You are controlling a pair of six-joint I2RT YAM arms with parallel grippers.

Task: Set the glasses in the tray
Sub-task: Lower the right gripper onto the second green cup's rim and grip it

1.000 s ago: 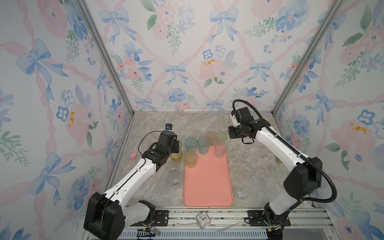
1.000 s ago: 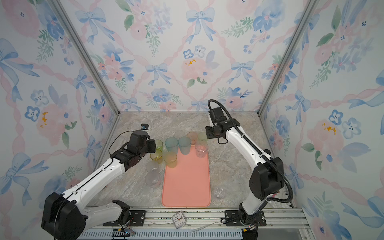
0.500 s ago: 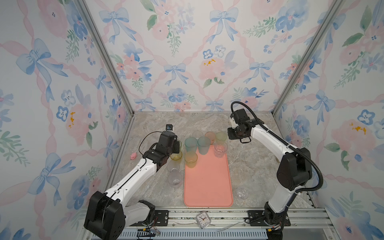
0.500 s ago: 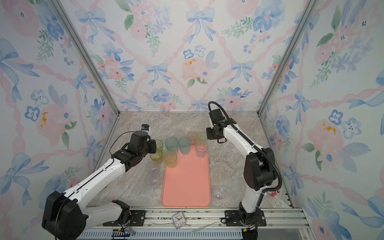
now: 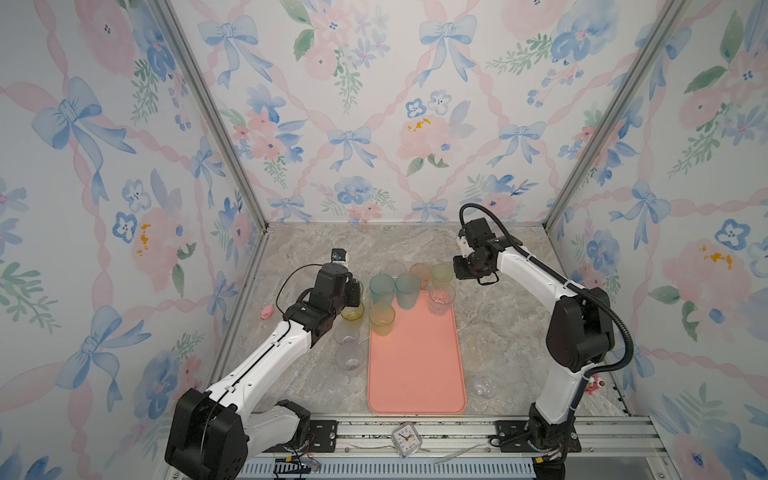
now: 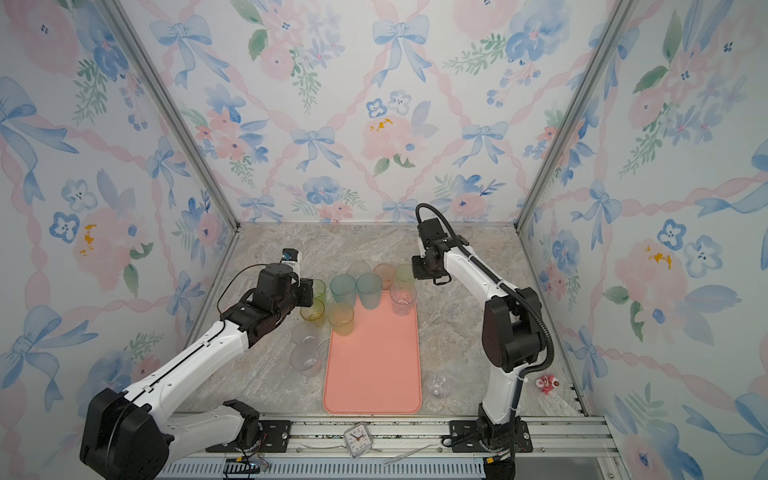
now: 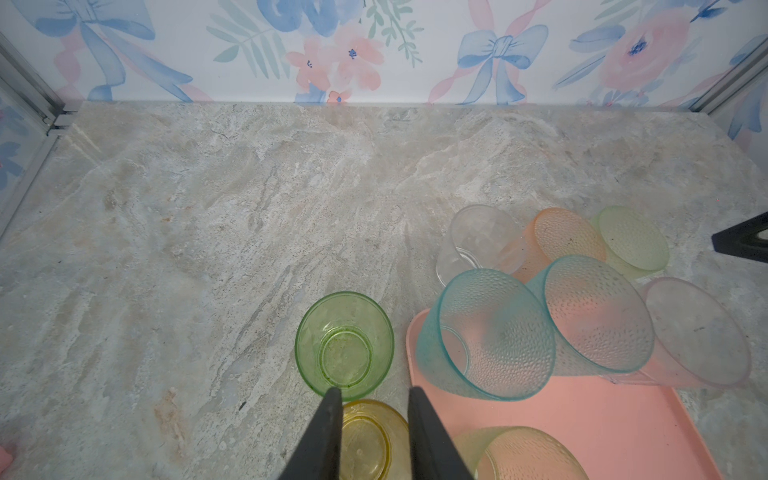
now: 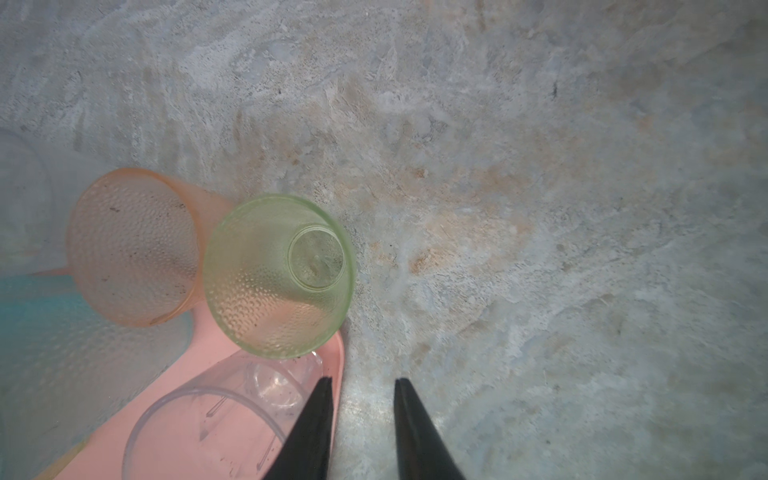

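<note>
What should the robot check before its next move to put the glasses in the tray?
1. Left claw empty: ok, jaws apart, gripping nothing.
2. Right claw empty: ok, jaws apart over the table.
3. Room in the tray: ok, its near half is bare.
4. Green glass and yellow glass in the tray: not ok, both stand on the table beside it.
5. Green glass upright: ok.
6. Small round glass upright: cannot tell.
</note>
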